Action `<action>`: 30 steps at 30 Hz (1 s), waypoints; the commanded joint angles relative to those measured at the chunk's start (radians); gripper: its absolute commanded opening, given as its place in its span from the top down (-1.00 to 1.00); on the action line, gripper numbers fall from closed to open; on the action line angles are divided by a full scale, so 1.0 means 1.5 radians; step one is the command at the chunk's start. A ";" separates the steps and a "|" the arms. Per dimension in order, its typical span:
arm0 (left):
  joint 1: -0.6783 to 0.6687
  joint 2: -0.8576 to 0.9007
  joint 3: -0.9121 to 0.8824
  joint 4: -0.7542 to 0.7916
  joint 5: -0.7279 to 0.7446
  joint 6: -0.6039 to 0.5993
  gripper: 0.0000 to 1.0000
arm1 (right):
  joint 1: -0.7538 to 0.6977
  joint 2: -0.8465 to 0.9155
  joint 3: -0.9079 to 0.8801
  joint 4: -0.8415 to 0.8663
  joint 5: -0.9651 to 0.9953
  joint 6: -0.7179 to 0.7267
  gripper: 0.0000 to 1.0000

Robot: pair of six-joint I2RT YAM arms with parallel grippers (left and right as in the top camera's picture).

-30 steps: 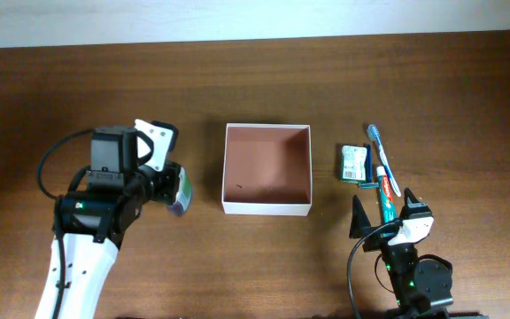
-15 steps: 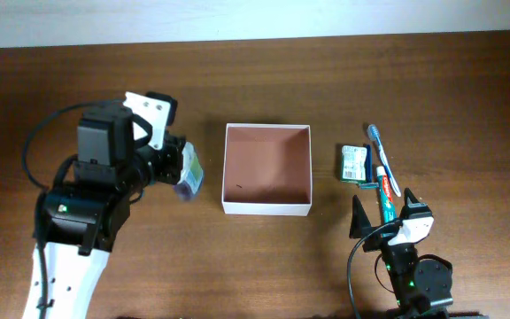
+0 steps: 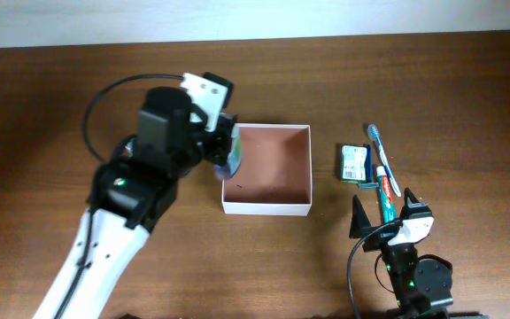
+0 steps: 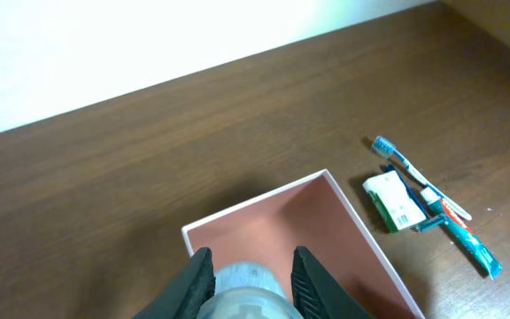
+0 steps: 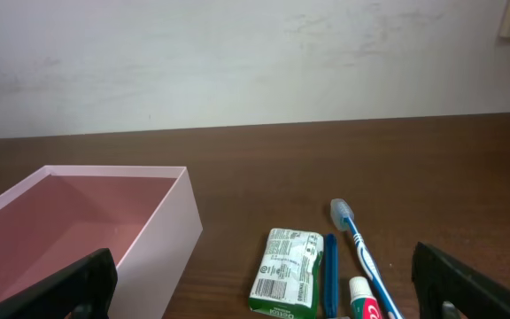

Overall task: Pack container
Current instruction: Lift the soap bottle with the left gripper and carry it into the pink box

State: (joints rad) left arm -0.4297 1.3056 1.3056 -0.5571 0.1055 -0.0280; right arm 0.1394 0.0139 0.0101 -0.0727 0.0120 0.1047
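Observation:
The container (image 3: 268,206) is a square shallow box with white walls and a reddish-brown inside, at the table's middle; it also shows in the left wrist view (image 4: 361,232) and the right wrist view (image 5: 162,235). My left gripper (image 3: 228,158) is shut on a small pale-blue bottle (image 4: 242,282) and holds it over the container's left wall. My right gripper (image 3: 383,221) is open and empty, low near the front edge, in front of the toiletries. A green-and-white packet (image 3: 354,163), a blue toothbrush (image 3: 382,158) and a toothpaste tube (image 3: 385,193) lie right of the container.
A thin blue stick (image 5: 329,270) lies between the packet (image 5: 286,270) and the toothbrush (image 5: 361,252). A pale wall runs along the table's far edge.
My left arm has swung right and away from me with the bottle, from left of the container to over its left wall. The right arm has not moved.

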 commanded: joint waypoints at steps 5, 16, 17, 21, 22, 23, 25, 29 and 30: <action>-0.053 0.059 0.023 0.054 -0.110 -0.009 0.43 | 0.003 -0.007 -0.003 -0.005 -0.001 0.000 -0.97; -0.067 0.148 0.023 0.123 -0.139 -0.085 0.44 | 0.003 -0.007 -0.003 -0.005 -0.001 0.000 -0.96; -0.066 0.154 0.023 0.127 -0.140 -0.097 0.44 | 0.003 -0.007 -0.003 -0.005 -0.001 0.000 -0.97; -0.066 0.171 0.023 0.138 -0.162 -0.126 0.44 | 0.003 -0.007 -0.003 -0.005 -0.001 0.000 -0.97; -0.067 0.174 0.023 0.141 -0.164 -0.126 0.44 | 0.003 -0.007 -0.003 -0.005 -0.001 0.000 -0.97; -0.067 0.177 0.023 0.144 -0.164 -0.126 0.44 | 0.003 -0.007 -0.003 -0.005 -0.001 0.000 -0.97; -0.067 0.182 0.023 0.147 -0.164 -0.126 0.44 | 0.003 -0.007 -0.003 -0.005 -0.001 0.000 -0.97; -0.067 0.188 0.023 0.148 -0.164 -0.126 0.44 | 0.003 -0.007 -0.003 -0.005 -0.001 0.000 -0.97; -0.067 0.190 0.023 0.147 -0.170 -0.126 0.44 | 0.003 -0.007 -0.003 -0.005 -0.001 0.000 -0.97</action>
State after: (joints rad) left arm -0.5255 1.5917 1.3056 -0.3542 -0.1253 -0.1970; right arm 0.1394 0.0135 0.0101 -0.0727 0.0124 0.1051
